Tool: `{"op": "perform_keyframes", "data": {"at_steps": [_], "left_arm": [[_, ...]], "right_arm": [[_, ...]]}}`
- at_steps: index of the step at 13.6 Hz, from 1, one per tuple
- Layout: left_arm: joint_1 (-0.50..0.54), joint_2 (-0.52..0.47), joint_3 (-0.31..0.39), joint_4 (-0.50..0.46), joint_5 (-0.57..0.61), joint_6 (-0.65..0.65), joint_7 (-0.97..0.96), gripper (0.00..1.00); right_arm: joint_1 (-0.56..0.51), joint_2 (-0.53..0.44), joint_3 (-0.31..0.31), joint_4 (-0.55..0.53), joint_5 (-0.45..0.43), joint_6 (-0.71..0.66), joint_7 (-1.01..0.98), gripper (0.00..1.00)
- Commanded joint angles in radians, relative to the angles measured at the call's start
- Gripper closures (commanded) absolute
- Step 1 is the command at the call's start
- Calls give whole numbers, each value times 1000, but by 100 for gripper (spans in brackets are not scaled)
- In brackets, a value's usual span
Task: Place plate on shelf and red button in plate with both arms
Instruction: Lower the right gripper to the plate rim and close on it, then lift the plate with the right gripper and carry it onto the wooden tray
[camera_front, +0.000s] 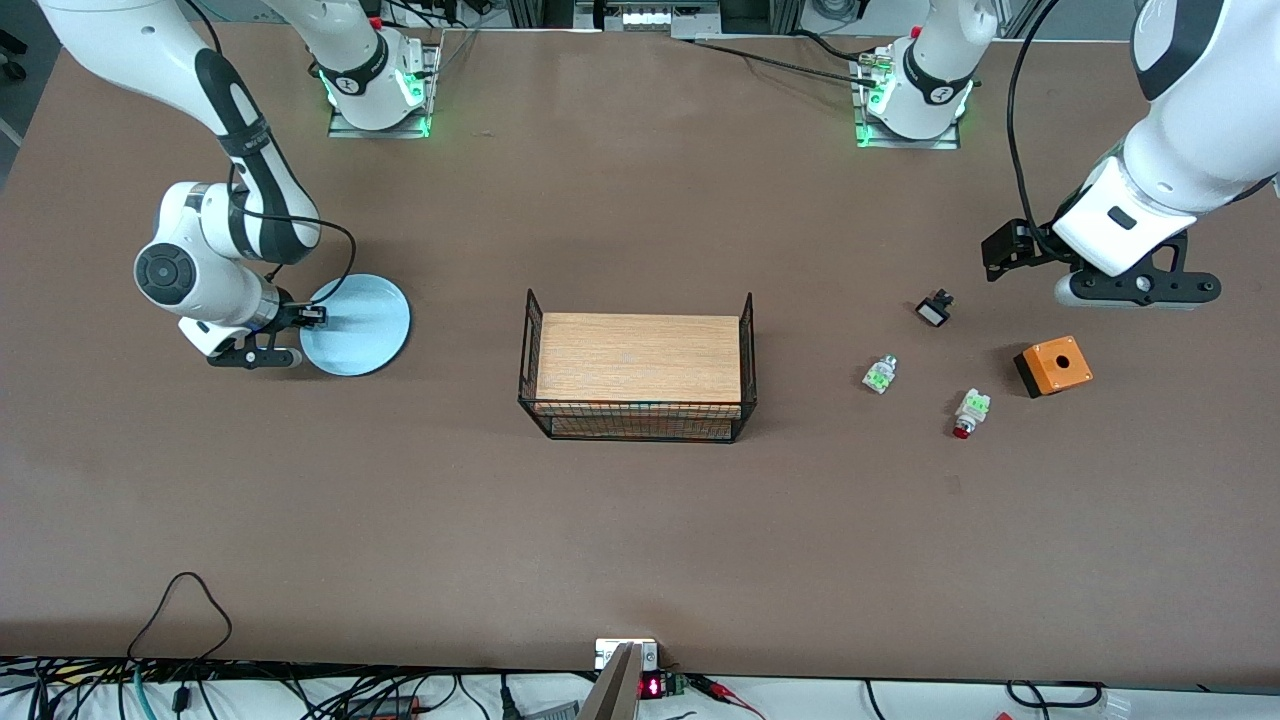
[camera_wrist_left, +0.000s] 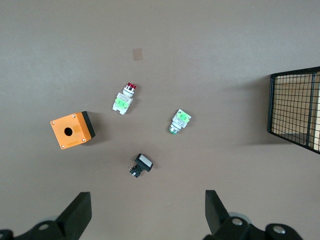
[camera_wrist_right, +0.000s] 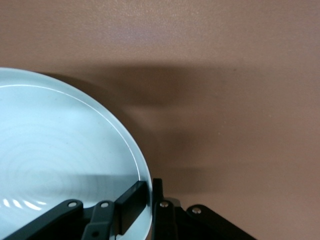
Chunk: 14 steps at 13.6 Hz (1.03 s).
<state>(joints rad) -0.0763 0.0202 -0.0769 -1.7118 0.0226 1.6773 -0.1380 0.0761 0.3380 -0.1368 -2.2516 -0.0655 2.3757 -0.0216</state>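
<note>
The round, shallow, pale light-blue plate (camera_front: 358, 325) lies flat on the brown table (camera_front: 640, 540) toward the right arm's end, partly cut off in the right wrist view. The right gripper (camera_wrist_right: 148, 206) is clamped on its rim, one finger (camera_wrist_right: 131, 201) inside. The black wire basket (camera_front: 637, 420) at mid-table has a flat wooden board (camera_front: 638, 357). The left gripper (camera_wrist_left: 147, 212), jaws apart, hangs over bare table beside the small parts. The tiny red-capped push-button (camera_front: 969, 411) lies near the orange box (camera_front: 1053, 365).
</note>
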Motion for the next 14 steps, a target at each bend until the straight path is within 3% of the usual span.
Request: {"op": "perform_keyframes", "data": {"at_steps": [1, 4, 8, 14], "left_arm": [[9, 0, -3, 11, -10, -13, 23, 0], [9, 1, 0, 11, -10, -13, 23, 0], [9, 0, 2, 11, -10, -14, 23, 0], [9, 3, 2, 17, -10, -14, 23, 0]], "right_arm": [[-6, -80, 39, 116, 3, -235, 32, 100], [-4, -141, 55, 251, 21, -453, 51, 100], [1, -203, 83, 372, 108, -633, 113, 100], [100, -231, 92, 582, 294, -831, 458, 100]]}}
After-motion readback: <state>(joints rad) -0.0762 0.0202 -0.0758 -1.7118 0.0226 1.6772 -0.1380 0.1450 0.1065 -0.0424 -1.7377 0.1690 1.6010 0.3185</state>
